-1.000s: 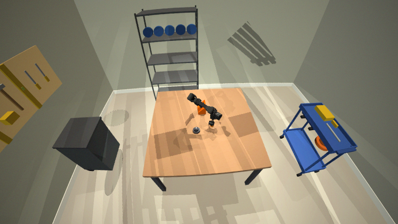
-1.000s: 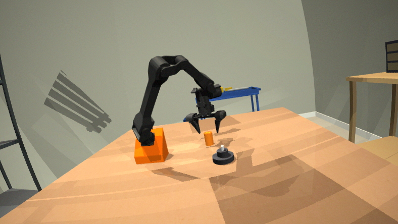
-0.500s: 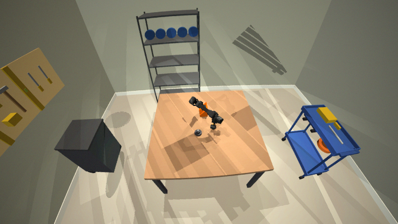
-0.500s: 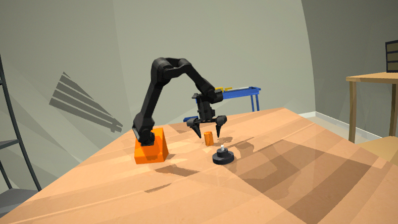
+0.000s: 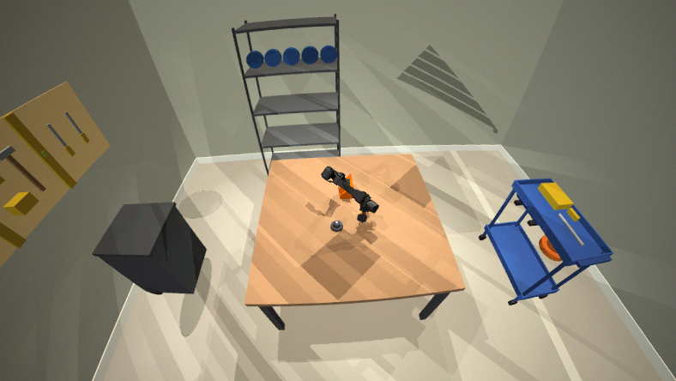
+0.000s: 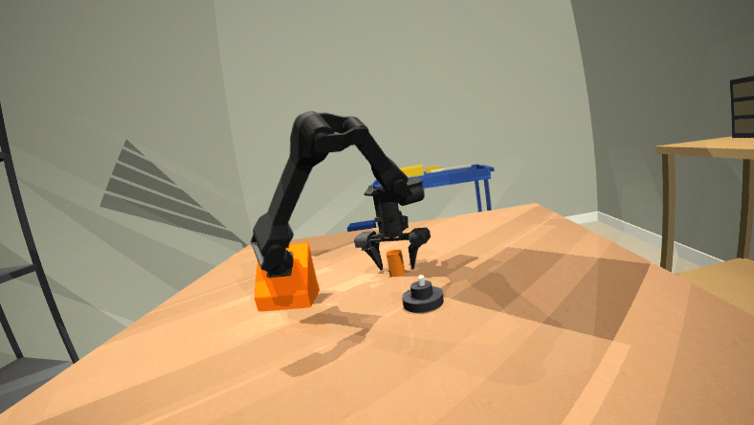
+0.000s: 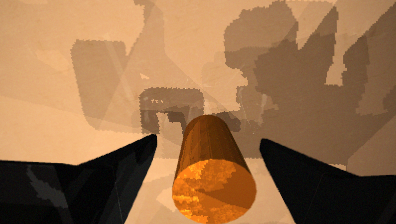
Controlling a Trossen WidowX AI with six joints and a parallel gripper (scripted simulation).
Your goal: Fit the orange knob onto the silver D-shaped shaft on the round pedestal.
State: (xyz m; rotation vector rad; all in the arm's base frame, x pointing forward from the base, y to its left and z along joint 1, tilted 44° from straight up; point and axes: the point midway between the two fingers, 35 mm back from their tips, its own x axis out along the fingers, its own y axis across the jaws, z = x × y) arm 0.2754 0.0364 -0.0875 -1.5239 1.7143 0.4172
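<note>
The orange knob (image 6: 395, 263) (image 7: 215, 190) stands upright on the table; its underside and hole are hidden. My gripper (image 5: 362, 218) (image 6: 396, 269) (image 7: 208, 141) points down, open, with one finger on each side of the knob and a gap on both sides. The fingertips are low, near the table. The dark round pedestal (image 5: 336, 227) (image 6: 422, 300) stands a short way from the knob, nearer the camera in the exterior view. Its silver shaft (image 6: 421, 279) stands up bare; the flat side cannot be made out. The pedestal is not seen in the wrist view.
The arm's orange base block (image 5: 346, 193) (image 6: 300, 290) stands on the wooden table (image 5: 283, 279) (image 6: 210, 369), behind the pedestal in the top view. Off the table are a blue cart (image 5: 516, 255), a dark cabinet (image 5: 136, 232) and a grey shelf rack (image 5: 300, 105).
</note>
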